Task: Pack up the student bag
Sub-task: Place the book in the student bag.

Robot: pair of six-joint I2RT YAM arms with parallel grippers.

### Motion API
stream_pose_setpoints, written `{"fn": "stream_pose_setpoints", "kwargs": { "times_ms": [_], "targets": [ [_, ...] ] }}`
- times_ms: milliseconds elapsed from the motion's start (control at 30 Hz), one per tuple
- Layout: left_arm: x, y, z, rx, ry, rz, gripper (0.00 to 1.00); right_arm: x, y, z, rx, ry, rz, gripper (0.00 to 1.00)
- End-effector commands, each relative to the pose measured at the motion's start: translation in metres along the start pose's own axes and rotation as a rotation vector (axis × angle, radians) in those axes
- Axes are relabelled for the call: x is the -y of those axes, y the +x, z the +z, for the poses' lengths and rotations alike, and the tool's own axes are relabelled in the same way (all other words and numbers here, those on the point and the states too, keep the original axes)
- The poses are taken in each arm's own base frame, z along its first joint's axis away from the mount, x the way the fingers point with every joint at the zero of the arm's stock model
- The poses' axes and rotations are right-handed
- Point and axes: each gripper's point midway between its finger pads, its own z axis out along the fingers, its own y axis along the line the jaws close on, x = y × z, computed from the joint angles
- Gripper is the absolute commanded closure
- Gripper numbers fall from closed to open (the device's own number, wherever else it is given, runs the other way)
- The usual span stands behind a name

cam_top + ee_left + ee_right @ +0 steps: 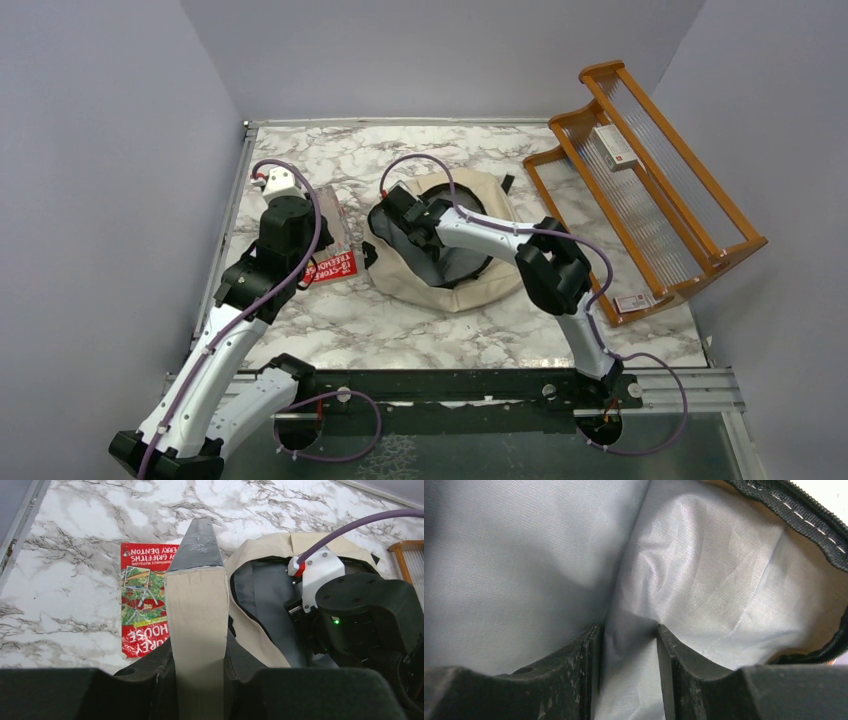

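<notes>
1. Starting at the near edge of the marble surface (330, 330), both arms rise from their bases and reach toward the middle.
2. The left gripper (200, 672) is clenched on a book (197, 605), which is held edge-on. Its cream page block sits between the fingers and its dark grey cover points away from the wrist.
3. Under and just past that book, a red paperback (145, 600) lies flat near the left edge of the surface, beside the bag.
4. The student bag (470, 290) lies at the middle of the surface. It is beige, its mouth is open, and its grey lining (524, 555) shows.
5. The right gripper (626, 680) is down inside the bag, below the black zipper (794, 510). Its fingers stand part-way apart with a fold of lining in the gap. I cannot tell whether they pinch the fold or are released.
6. At the far right corner, a wooden rack (570, 120) leans tilted against the wall. A small white box (615, 147) lies in it, and a small packet (632, 302) sits at its near end.
</notes>
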Motion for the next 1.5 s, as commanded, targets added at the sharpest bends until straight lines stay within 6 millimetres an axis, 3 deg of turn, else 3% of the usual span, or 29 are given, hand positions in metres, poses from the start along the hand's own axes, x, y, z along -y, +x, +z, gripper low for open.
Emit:
{"fn": "stream_pose_setpoints", "kwargs": {
  "times_ms": [0, 67, 167, 267, 533, 733, 867, 1233, 1467],
  "targets": [
    [0.012, -0.023, -0.007, 0.092, 0.062, -0.068, 1.0, 0.009, 0.003, -0.002, -0.009, 0.049, -0.002, 0.59],
    [0.013, -0.02, -0.005, 0.081, 0.068, -0.067, 1.0, 0.012, -0.006, -0.01, 0.026, 0.033, 0.024, 0.67],
    [0.019, -0.017, -0.003, 0.064, 0.097, -0.068, 1.0, 0.015, -0.017, -0.022, 0.064, 0.0, 0.044, 0.9],
    [0.032, -0.017, -0.003, 0.052, 0.155, -0.081, 1.0, 0.023, -0.028, -0.036, 0.091, -0.009, 0.064, 0.99],
    [0.08, -0.025, -0.004, -0.002, 0.351, -0.189, 1.0, 0.056, -0.062, -0.081, 0.239, -0.077, 0.185, 0.99],
    [0.115, -0.017, -0.003, -0.07, 0.501, -0.332, 1.0, 0.084, -0.076, -0.1, 0.368, -0.188, 0.371, 0.99],
    [0.13, -0.019, 0.003, -0.081, 0.555, -0.41, 1.0, 0.093, -0.083, -0.109, 0.453, -0.213, 0.425, 0.99],
    [0.131, -0.002, 0.018, -0.152, 0.516, -0.598, 1.0, 0.115, -0.094, -0.109, 0.491, -0.169, 0.664, 0.99],
    [0.133, 0.025, 0.026, -0.26, 0.489, -0.649, 1.0, 0.119, -0.11, -0.111, 0.507, -0.183, 0.696, 0.99]
  ]
}}
